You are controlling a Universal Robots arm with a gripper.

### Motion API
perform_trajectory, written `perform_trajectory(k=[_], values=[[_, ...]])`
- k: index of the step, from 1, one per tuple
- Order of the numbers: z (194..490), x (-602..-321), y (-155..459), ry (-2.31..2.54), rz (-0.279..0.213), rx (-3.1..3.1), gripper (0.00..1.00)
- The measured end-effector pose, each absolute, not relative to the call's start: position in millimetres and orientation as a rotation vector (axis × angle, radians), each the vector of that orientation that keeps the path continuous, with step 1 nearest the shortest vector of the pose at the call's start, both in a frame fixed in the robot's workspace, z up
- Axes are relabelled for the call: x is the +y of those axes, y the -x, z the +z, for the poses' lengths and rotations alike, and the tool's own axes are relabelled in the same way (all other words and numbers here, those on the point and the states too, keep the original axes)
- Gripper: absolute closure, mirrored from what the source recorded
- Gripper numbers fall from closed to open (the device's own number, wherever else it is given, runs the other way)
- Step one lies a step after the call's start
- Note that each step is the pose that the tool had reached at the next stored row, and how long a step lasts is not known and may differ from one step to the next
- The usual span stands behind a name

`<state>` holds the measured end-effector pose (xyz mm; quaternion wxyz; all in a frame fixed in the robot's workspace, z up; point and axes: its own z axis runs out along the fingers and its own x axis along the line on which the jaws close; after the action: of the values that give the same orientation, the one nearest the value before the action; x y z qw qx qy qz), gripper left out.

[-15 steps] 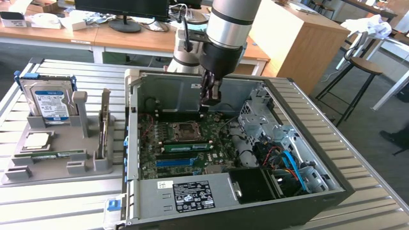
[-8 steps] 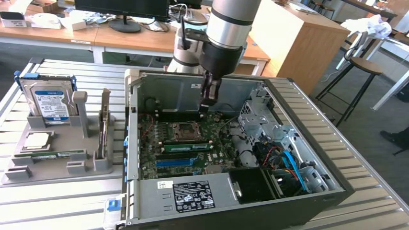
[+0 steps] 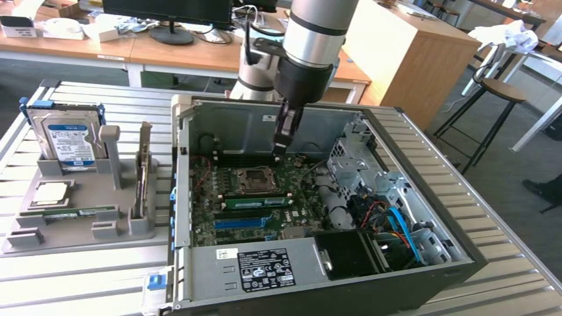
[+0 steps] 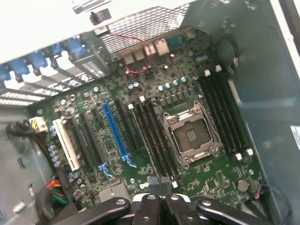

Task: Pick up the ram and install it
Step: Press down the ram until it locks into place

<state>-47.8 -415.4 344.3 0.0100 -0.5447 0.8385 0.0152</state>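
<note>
- The robot arm reaches down into the open computer case, which lies on its side on the slatted metal surface.
- Its gripper hangs just above the green motherboard, near the back wall of the case and just beside the empty processor socket.
- The fingers are together, closed on nothing; from the wrist view their tips stand over the memory slots beside the socket.
- In the exterior view one green ram stick sits seated across the motherboard, in front of the socket.
- A blue slot runs parallel to it, closer to the front of the case.
- Toward the surface's edge on the exterior view's left sits a grey holder tray.
- A hard drive with a blue-white label stands upright at the back of the tray.
- A square silver processor chip lies flat in the tray.
- A second green stick lies flat just in front of that chip.
- The power supply with its black label sits at the front corner of the case.
</note>
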Motion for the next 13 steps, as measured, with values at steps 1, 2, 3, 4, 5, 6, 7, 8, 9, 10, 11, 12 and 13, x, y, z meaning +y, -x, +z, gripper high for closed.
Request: perform_trajectory(k=[1, 2, 3, 4, 5, 6, 7, 8, 9, 10, 11, 12, 13], values=[[344.2, -415.4, 47.8, 1.68, 0.047, 2.631, 0.9], [344.1, -415.4, 47.8, 1.657, 0.047, 2.645, 0.9], [343.9, -415.4, 47.8, 1.635, 0.047, 2.658, 0.9], [343.8, -415.4, 47.8, 1.614, 0.046, 2.671, 0.9], [343.6, -415.4, 47.8, 1.591, 0.046, 2.684, 0.9], [343.5, -415.4, 47.8, 1.568, 0.046, 2.697, 0.9], [343.3, -415.4, 47.9, 1.546, 0.046, 2.71, 0.9], [343.1, -415.4, 47.9, 1.523, 0.045, 2.722, 0.9], [342.9, -415.4, 47.9, 1.499, 0.045, 2.735, 0.9], [342.7, -415.4, 47.9, 1.476, 0.045, 2.748, 0.9], [342.5, -415.4, 47.9, 1.453, 0.044, 2.76, 0.9], [342.3, -415.4, 47.9, 1.429, 0.044, 2.772, 0.9], [342.1, -415.4, 48.0, 1.406, 0.044, 2.783, 0.9]])
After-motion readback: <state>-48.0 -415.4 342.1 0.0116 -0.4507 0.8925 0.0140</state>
